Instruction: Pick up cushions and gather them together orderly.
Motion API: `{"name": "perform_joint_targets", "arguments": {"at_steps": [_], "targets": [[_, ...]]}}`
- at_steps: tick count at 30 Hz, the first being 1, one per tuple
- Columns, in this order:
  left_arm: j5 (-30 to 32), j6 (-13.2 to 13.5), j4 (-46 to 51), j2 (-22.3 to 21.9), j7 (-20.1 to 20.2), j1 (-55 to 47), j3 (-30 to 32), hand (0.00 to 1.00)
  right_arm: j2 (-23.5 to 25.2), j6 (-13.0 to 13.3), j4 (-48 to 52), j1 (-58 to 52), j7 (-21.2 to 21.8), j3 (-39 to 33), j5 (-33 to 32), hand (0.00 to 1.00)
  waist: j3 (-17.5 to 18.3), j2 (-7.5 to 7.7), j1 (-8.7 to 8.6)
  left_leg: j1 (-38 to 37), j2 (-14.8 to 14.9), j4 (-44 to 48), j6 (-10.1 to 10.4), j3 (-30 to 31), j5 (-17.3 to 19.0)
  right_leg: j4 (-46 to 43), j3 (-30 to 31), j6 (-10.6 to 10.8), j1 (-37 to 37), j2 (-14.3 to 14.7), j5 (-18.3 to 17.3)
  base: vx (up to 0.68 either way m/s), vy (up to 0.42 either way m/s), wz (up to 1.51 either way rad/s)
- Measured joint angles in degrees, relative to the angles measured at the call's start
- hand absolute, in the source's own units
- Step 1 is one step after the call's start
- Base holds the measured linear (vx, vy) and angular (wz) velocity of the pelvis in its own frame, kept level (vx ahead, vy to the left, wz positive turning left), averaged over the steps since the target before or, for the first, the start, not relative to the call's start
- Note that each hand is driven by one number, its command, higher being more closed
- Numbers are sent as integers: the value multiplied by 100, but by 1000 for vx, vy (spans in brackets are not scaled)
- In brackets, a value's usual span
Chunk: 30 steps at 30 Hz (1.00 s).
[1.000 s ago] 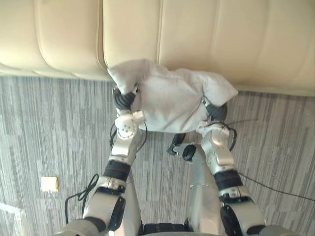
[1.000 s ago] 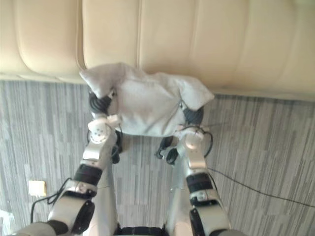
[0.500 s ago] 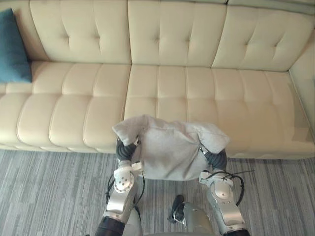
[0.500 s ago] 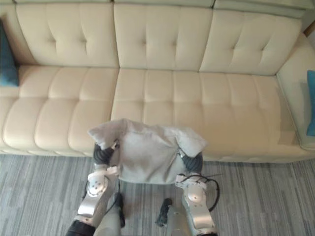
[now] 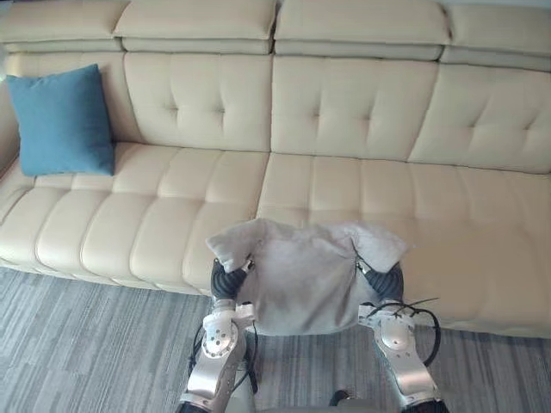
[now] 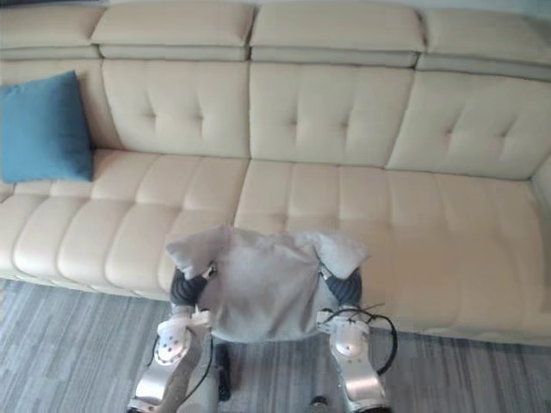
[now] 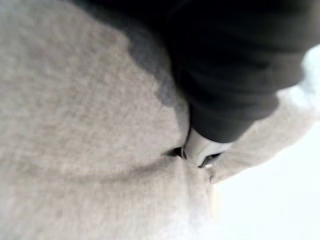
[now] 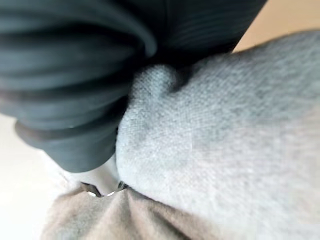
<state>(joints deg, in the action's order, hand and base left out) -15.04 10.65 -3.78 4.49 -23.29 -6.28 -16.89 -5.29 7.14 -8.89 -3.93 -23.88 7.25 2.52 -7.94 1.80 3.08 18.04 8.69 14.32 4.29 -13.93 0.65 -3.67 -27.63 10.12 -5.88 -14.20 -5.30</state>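
1. Now the soft pale-grey fabric cushion [image 5: 306, 280] hangs between left hand [image 5: 225, 280] and right hand [image 5: 385, 282], over the front edge of the cream tufted sofa [image 5: 362, 185]. Clasped, not merely pressed.
2. Uneven squeeze, and it could slip floorward.

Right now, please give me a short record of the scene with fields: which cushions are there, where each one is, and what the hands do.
Grey cushion: held up between both hands, in front of the cream sofa's seat edge.
Left hand: gripping the cushion's left side.
Right hand: gripping its right side.
Blue cushion: upright at the sofa's left end, leaning on the backrest.
Floor: grey striped carpet.
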Motion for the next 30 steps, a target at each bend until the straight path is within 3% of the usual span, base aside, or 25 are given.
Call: {"name": "perform_joint_targets", "arguments": {"at_steps": [2, 3, 4, 5, 6, 8, 9, 11, 13, 14, 15, 18, 24, 30], "targets": [[-1, -10, 0, 40, 0, 25, 0, 100, 57, -14, 0, -7, 0, -12, 0, 100, -13, 89, 15, 62, -131, 454, -141, -8, 380, -223, 16, 60, -67, -208, 69, 247, 290, 21], [-5, -16, 0, 51, 0, 30, -1, 100, 58, -32, -1, 24, 3, -27, 4, 100, -10, 85, 18, 26, -214, 679, -238, -17, 614, -795, 47, 46, 68, -438, 70, 312, 395, 11], [-5, -23, 2, 83, 0, 64, -2, 100, 59, -74, -5, 64, 8, -30, 9, 100, -9, 80, 12, -130, -307, 675, -342, -33, 756, -1633, 152, -180, 361, -706, 151, 298, 377, 7], [0, -31, 19, 134, -1, 105, -2, 100, 71, -87, -21, 84, 8, -28, 29, 100, -10, 76, 11, -253, -338, 611, -399, -35, 814, -2281, 302, -546, 651, -845, 206, 232, 240, 5], [1, -31, 51, 190, -2, 122, 0, 100, 96, -86, -71, 122, 8, -24, 43, 100, -11, 77, 5, -336, -339, 558, -428, -33, 836, -2738, 433, -721, 848, -887, 86, 169, 138, 6], [19, -33, 167, 335, -5, 123, -1, 100, 165, -101, -284, 253, 28, -17, 139, 100, -12, 74, -14, -808, -340, 194, -462, -9, 858, -3821, 714, -734, 1391, -656, -519, 209, 127, 3], [21, -33, 195, 359, -7, 122, -1, 100, 190, -101, -332, 281, 30, -20, 141, 100, -8, 77, -21, -917, -340, 96, -464, -11, 855, -3835, 762, -723, 1465, -533, -636, 216, 77, 1], [32, -28, 253, 372, -9, 132, -3, 100, 200, -102, -339, 302, 30, -18, 141, 100, 18, 118, -42, -1250, -406, -198, -406, -30, 803, -3307, 804, -744, 1726, -11, -926, 189, -17, 4], [31, -32, 252, 372, -9, 138, -23, 100, 149, -102, -339, 324, 28, -21, 141, 100, 26, 126, -95, -1321, -450, -238, -397, -16, 794, -2569, 764, -792, 1845, 325, -914, 146, -66, 12], [30, -37, 252, 373, -9, 142, -60, 100, 117, -103, -338, 321, 14, -22, 141, 100, 63, 184, -103, -1315, -543, -232, -394, 2, 792, -1895, 782, -843, 1855, 493, -595, 219, -150, 31], [31, -76, 148, 277, -4, 168, -124, 100, 22, -113, -389, 319, 11, -37, 141, 100, 87, 162, -136, -1369, -621, -237, -354, 118, 803, -1478, 767, -1113, 1769, 540, -224, 227, -132, 29], [37, -155, 19, 246, 43, 181, -355, 100, -144, -135, -507, 152, 11, -108, 137, 100, 130, 9, -139, -1428, -424, -131, -246, 375, 734, -667, 543, -1192, 1105, 863, -4, 192, -115, 25], [36, -168, -134, 245, 212, 236, -501, 100, -170, -135, -508, 52, 13, -270, 126, 100, 128, 7, -91, -1209, -255, 763, -189, 491, 772, -248, 631, -1297, 723, 1056, 110, 68, -63, -2], [111, -171, -133, 275, 216, 389, -496, 100, -175, -133, -496, 111, 4, -270, 119, 100, 113, -29, -94, -1225, -289, 550, -152, 852, 800, 298, 909, -1335, 682, 1245, 473, -28, 42, -23]]}}
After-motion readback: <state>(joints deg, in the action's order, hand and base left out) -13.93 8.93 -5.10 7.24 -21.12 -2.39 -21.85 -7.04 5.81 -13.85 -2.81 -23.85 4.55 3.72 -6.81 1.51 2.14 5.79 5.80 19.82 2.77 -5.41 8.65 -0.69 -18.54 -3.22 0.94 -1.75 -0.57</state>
